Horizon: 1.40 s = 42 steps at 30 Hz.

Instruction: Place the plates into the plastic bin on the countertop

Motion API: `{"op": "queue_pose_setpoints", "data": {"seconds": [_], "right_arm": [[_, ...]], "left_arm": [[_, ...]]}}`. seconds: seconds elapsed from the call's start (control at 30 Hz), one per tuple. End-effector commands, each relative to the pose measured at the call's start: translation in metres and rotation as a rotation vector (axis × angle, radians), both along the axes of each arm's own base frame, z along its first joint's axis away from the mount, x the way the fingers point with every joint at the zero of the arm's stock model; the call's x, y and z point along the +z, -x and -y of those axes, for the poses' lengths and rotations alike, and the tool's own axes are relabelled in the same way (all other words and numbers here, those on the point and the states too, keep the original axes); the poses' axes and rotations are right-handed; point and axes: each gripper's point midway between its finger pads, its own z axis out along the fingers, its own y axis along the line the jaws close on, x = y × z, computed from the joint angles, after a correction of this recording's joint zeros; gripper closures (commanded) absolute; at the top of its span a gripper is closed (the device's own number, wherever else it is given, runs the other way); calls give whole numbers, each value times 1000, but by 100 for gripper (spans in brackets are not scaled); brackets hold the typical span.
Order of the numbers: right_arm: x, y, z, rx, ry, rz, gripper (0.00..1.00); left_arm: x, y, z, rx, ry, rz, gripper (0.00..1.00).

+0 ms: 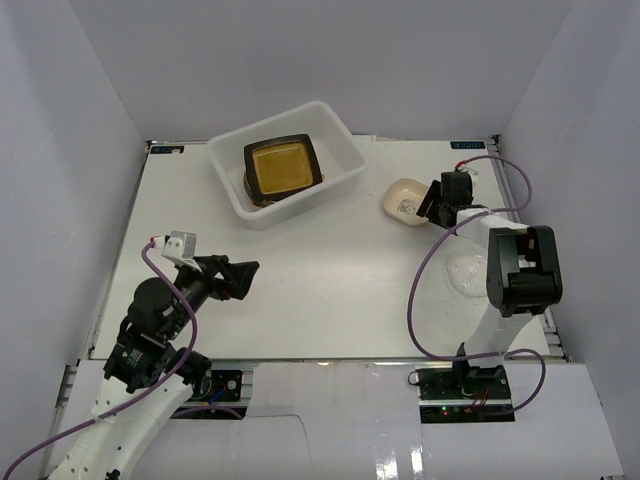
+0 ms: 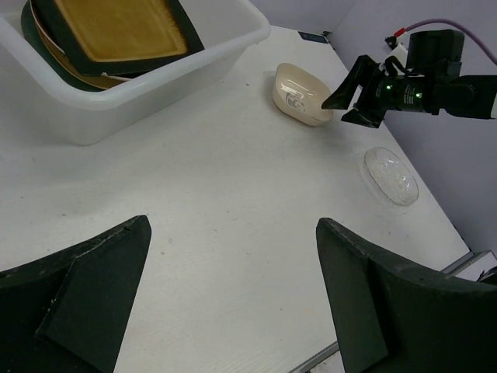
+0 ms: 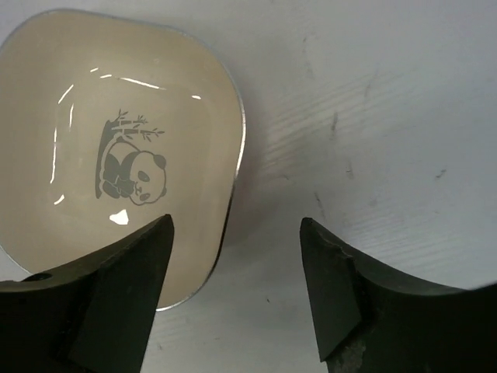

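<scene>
The white plastic bin [image 1: 340, 170] stands at the back of the countertop [image 1: 330, 290] and holds stacked plates, topped by the black square plate with a yellow centre [image 1: 283, 167]; it also shows in the left wrist view [image 2: 124, 31]. A small cream square plate with a panda print [image 3: 116, 163] lies right of the bin [image 1: 404, 201]. My right gripper [image 3: 233, 233] is open, just above that plate's right rim, one finger over the plate and one over the table. A small clear plate [image 1: 466, 273] lies near the right arm [image 2: 392, 176]. My left gripper [image 2: 233, 233] is open and empty above the table's front left.
White walls enclose the table on the left, back and right. The right arm's purple cable [image 1: 420, 290] loops over the table's right half. The table's metal front edge [image 2: 326, 359] runs near the left arm's base.
</scene>
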Motion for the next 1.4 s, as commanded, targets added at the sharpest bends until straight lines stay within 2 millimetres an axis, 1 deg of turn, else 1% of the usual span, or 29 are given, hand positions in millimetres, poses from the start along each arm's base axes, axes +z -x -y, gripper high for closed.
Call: {"op": "queue_pose_setpoints", "data": {"seconds": [0.0, 0.1, 0.17, 0.33, 0.37, 0.4, 0.5, 0.53, 0.57, 0.6, 0.63, 0.67, 0.7, 0.73, 0.77, 0.8, 0.83, 0.87, 0.9, 0.93, 0.97, 1.03, 1.1, 1.13, 1.17, 1.2, 1.23, 1.33, 1.37], "right_arm": [[20, -35, -20, 73, -72, 101, 31], [8, -42, -14, 24, -89, 87, 75], [12, -40, -4, -27, -73, 99, 92], [114, -19, -1, -21, -78, 395, 92], [132, -15, -15, 34, -104, 427, 92], [170, -14, -28, 75, -119, 507, 92], [197, -12, -95, 242, -117, 527, 92], [223, -19, -115, 279, -114, 567, 92], [224, -18, -148, 341, -104, 558, 92], [200, -28, -167, 374, -92, 496, 92], [223, -38, -184, 394, -107, 535, 92], [222, -40, -206, 431, -121, 525, 92], [198, -51, -220, 447, -112, 473, 92], [224, -60, -233, 456, -128, 522, 92], [225, -63, -250, 482, -137, 518, 92], [198, -72, -262, 496, -126, 456, 92], [201, -77, -272, 513, -134, 457, 92], [224, -82, -289, 532, -150, 491, 92], [200, -91, -300, 543, -136, 447, 92], [196, -92, -306, 552, -130, 423, 92], [212, -95, -319, 564, -145, 454, 92], [193, -100, -337, 584, -175, 422, 92], [195, -104, -350, 598, -214, 427, 89], [198, -103, -353, 605, -234, 431, 79], [201, -103, -354, 608, -236, 435, 65], [212, -101, -351, 609, -236, 450, 39], [216, -99, -345, 613, -213, 455, 31], [228, -74, -312, 596, -169, 447, 22], [261, -56, -290, 586, -145, 501, 22]], "left_arm": [[-2, 1, 0, -6, -2, 6, 2], [0, 2, 1, -11, -3, 12, 2], [1, 3, 1, -12, -1, 16, 2], [2, 4, 1, -15, 2, 25, 2], [3, 5, 1, -17, 5, 27, 2], [3, 4, 1, -15, 2, 25, 2], [4, 4, 1, -17, 0, 28, 2], [3, 4, 2, -19, -1, 25, 2], [4, 4, 2, -20, -2, 27, 2], [4, 4, 2, -20, 0, 26, 2], [2, 3, 2, -20, -4, 23, 2], [1, 3, 2, -20, -5, 20, 2], [1, 3, 3, -22, -6, 19, 2], [1, 3, 3, -20, -7, 18, 2], [0, 3, 2, -19, -7, 18, 2], [1, 3, 2, -17, -7, 18, 2], [0, 2, 2, -16, -8, 15, 2], [1, 2, 2, -16, -7, 18, 2], [2, 3, 2, -16, -7, 21, 2], [1, 3, 1, -16, -9, 21, 2], [3, 3, 1, -13, -5, 25, 2], [2, 3, 0, -10, -5, 25, 2], [3, 3, 1, -13, -6, 24, 2], [2, 3, 1, -16, -8, 23, 2], [2, 3, 1, -16, -7, 21, 2], [2, 4, 1, -17, -7, 25, 2], [2, 3, 1, -13, -6, 24, 2], [3, 5, 0, -14, -1, 30, 2], [4, 5, 0, -14, 3, 33, 2]]}}
